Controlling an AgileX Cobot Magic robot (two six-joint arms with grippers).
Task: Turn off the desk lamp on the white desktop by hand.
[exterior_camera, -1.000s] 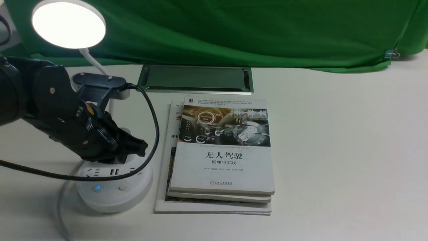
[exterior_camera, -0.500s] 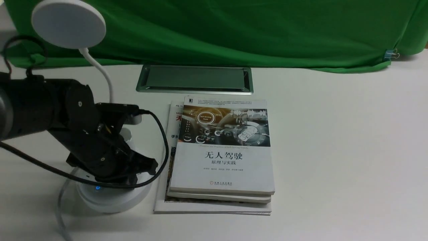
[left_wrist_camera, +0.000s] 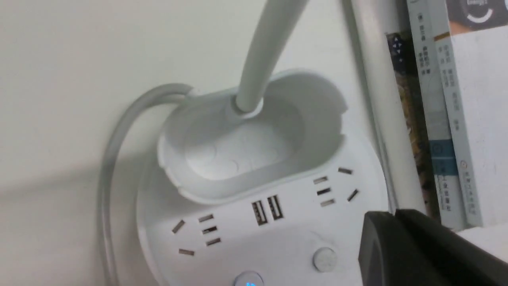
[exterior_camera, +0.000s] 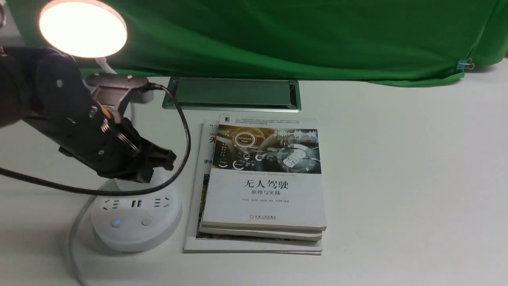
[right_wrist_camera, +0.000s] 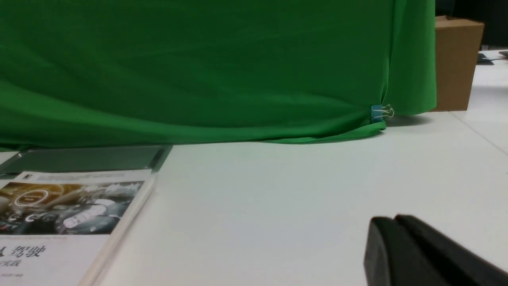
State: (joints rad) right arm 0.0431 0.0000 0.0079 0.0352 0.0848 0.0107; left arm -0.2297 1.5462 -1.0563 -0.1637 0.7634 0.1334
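Note:
The white desk lamp stands at the near left of the white desktop (exterior_camera: 397, 178). Its round disc head (exterior_camera: 83, 28) glows warm and lit. Its round socket base (exterior_camera: 137, 222) has a blue-lit button (exterior_camera: 116, 222) and a plain button (exterior_camera: 146, 221). My left gripper (exterior_camera: 170, 159) is shut and empty, and hovers above the base without touching it. In the left wrist view the gripper (left_wrist_camera: 393, 216) sits near the plain button (left_wrist_camera: 324, 258), with the cup-shaped holder (left_wrist_camera: 246, 139) and the gooseneck (left_wrist_camera: 266, 51) beyond. My right gripper (right_wrist_camera: 393, 222) is shut and empty over bare desktop.
A stack of books (exterior_camera: 264, 178) lies right beside the lamp base. A silver-framed grey cable hatch (exterior_camera: 232, 93) is set in the desk behind them. Green cloth (exterior_camera: 278, 35) hangs along the back. The lamp's white cord (exterior_camera: 73, 246) runs off the near left edge.
The lamp was lit, went dark as my left gripper pressed down on the base, and is lit again with a warmer glow. The left gripper has risen off the base.

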